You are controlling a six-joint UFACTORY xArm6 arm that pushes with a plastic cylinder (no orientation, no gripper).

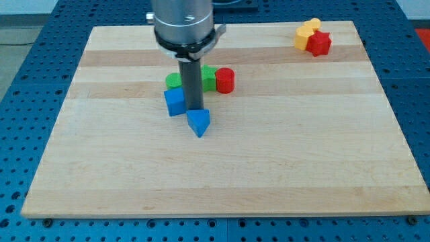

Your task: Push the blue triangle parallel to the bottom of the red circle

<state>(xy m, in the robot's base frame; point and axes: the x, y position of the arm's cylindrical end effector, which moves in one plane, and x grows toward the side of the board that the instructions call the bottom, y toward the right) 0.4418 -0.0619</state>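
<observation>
Blue triangle (198, 122) is sitting on the wooden worktop (282, 161), below and left of the red circle (225, 80), with my tip (195, 109) touching its upper edge. No jaws on this tool. Much sideways pushing is remaining, I judge.

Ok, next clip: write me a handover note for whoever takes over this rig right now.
My tip is down on the board, touching the top edge of the blue triangle, with the blue cube just to the view's left.
The red circle sits up and to the view's right, beside two green blocks partly hidden by the rod.
Done: tip is at the triangle.
Left: push the triangle toward the view's right until it sits below the circle.
</observation>
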